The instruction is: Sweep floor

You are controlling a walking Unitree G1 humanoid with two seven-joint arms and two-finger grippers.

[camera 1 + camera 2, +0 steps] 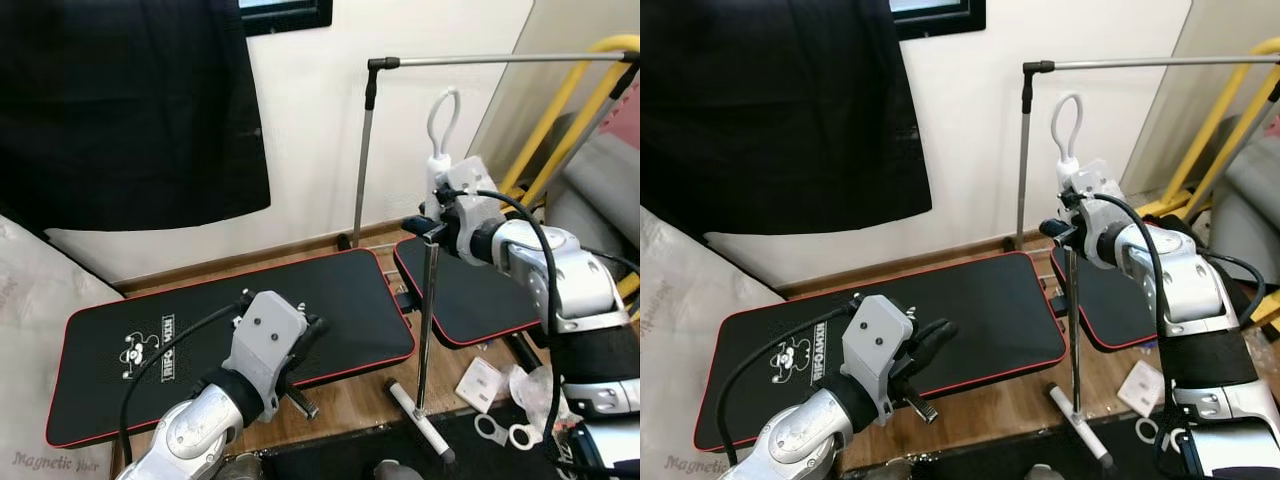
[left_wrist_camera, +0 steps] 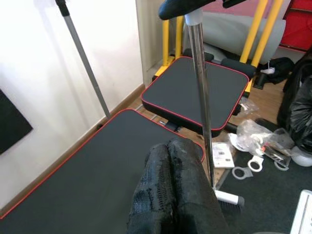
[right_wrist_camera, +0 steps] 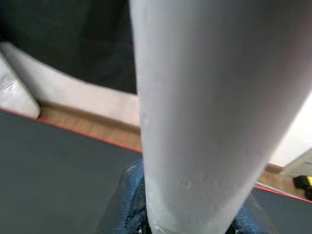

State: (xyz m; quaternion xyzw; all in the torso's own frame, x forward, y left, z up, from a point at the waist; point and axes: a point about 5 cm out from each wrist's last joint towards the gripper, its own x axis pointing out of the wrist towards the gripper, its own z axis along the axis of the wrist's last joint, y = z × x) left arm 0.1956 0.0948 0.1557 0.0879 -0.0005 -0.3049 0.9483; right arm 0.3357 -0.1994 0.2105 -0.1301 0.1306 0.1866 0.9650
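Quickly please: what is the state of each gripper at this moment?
Left gripper: shut, holding nothing, above the black mat.
Right gripper: shut on the broom handle, near its white top.

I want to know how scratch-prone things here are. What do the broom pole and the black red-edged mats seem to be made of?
The thin silver broom pole held by the right tool looks like polished metal: it shines and reflects light, with a white plastic-looking loop on top. The black red-edged mats look like matte foam or rubber, flat and dull; which one is unclear.
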